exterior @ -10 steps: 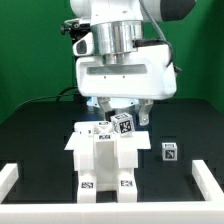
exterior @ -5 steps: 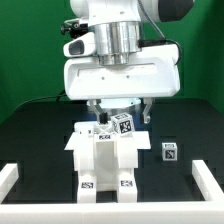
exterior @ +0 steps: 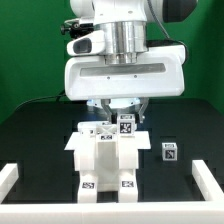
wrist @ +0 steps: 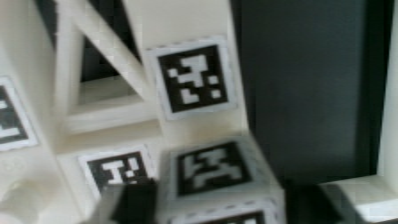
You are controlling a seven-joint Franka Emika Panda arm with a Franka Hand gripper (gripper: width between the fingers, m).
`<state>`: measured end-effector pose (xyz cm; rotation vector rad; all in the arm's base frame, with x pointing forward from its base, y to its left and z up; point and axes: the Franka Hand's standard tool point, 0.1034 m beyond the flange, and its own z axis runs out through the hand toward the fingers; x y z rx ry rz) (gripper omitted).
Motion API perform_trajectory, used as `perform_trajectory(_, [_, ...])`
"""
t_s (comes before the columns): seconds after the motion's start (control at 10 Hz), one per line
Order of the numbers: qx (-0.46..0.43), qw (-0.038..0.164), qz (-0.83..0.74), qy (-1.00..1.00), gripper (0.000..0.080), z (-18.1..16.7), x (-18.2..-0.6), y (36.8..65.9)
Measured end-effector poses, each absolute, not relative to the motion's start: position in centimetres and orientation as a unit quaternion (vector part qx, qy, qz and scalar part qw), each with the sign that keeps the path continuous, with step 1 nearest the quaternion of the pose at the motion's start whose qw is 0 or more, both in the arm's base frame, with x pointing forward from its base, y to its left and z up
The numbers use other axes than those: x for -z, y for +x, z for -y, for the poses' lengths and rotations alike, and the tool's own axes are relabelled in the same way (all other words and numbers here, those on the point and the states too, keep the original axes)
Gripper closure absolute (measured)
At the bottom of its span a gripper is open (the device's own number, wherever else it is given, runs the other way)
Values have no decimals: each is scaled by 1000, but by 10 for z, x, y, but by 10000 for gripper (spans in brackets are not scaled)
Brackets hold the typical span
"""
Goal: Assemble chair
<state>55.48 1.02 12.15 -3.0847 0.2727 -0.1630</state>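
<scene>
The partly built chair of white tagged blocks stands at the middle of the black table. On its top, toward the exterior view's right, sits a small white tagged block. My gripper hangs straight over it with a finger on each side. In the wrist view the same block fills the space between the dark fingers, and the gripper is closing on it. White chair slabs with a tag lie beyond the block.
A loose small tagged block lies on the table at the exterior view's right. A low white border rail runs along the front and sides. The robot's large white body hides part of the back of the table.
The fingers are closing in from wide open onto the small block. The block, tilted before, now sits square between them. The arm has barely moved.
</scene>
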Motion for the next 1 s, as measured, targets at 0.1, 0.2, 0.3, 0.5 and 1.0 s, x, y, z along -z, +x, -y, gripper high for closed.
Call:
perform_trajectory(0.1, [52,25,-133,-990,516,-11,-122,555])
perform_trajectory(0.2, [51,27,-169,-984,516,-11,-122,555])
perform_trajectory(0.3, [50,28,-196,-979,516,-11,-122,555])
perform_trajectory(0.5, [47,35,-322,-945,516,-15,-122,555])
perform_trajectory(1.0, [32,57,-564,-823,511,-22,-121,557])
